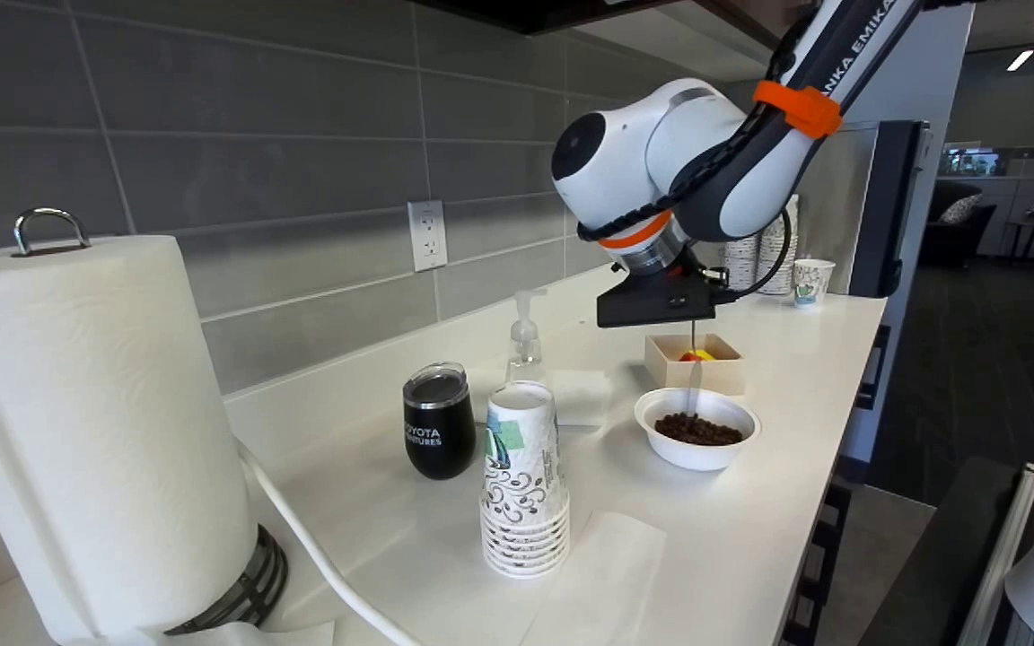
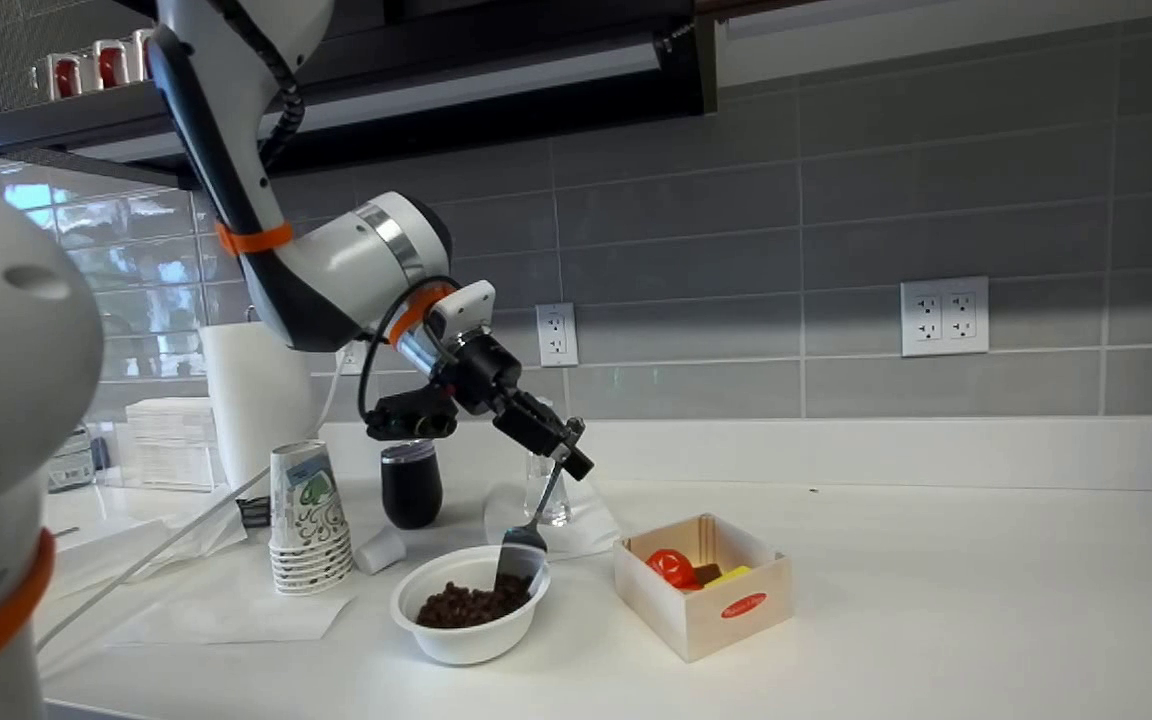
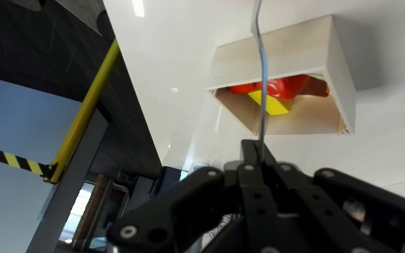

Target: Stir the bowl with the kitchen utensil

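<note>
The bowl (image 1: 695,458) is round and white with dark brown pellets inside. It stands upright on the white counter and also shows in an exterior view (image 2: 476,640). The kitchen utensil (image 2: 522,548) is a thin metal handle with a flat, broad end. It leans at a slant, its low end in the bowl among the pellets. It also shows in an exterior view (image 1: 694,375) and edge-on in the wrist view (image 3: 263,70). My gripper (image 2: 578,455) is shut on the handle's top, above the bowl. Its fingers pinch the handle in the wrist view (image 3: 258,146). The bowl is out of the wrist view.
A wooden box (image 2: 736,620) with red and yellow items stands close to the bowl. A stack of paper cups (image 1: 524,484), a black mug (image 1: 439,426) and a soap bottle (image 1: 524,345) stand nearby. A small white cup (image 2: 381,550) lies on its side.
</note>
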You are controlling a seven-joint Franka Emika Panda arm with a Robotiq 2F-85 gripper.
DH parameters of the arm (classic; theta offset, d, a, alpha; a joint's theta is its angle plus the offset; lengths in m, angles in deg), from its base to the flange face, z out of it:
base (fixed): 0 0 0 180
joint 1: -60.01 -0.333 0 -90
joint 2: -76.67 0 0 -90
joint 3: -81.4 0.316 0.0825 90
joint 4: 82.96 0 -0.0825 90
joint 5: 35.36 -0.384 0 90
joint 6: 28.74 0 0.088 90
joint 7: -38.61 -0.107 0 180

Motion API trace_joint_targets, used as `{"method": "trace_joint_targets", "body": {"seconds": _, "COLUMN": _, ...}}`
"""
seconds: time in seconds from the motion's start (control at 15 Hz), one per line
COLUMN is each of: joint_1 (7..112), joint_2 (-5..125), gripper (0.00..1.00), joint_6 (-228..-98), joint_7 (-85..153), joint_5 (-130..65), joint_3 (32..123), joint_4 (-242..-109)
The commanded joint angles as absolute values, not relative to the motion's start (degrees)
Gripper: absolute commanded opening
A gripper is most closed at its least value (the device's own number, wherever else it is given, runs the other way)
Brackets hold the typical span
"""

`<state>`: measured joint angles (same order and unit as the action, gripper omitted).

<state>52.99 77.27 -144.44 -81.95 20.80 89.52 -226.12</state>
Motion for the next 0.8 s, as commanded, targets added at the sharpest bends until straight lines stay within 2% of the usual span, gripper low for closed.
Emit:
{"method": "trace_joint_targets", "body": {"seconds": 0.0, "joint_1": 52.48, "joint_2": 77.42, "gripper": 0.01, "joint_6": -147.52, "joint_7": -86.69, "joint_5": 25.14, "joint_3": 89.69, "joint_4": -226.48}}
{"method": "trace_joint_targets", "body": {"seconds": 0.73, "joint_1": 53.22, "joint_2": 77.79, "gripper": 0.01, "joint_6": -154.53, "joint_7": -73.85, "joint_5": 13.14, "joint_3": 88.42, "joint_4": -226.41}}
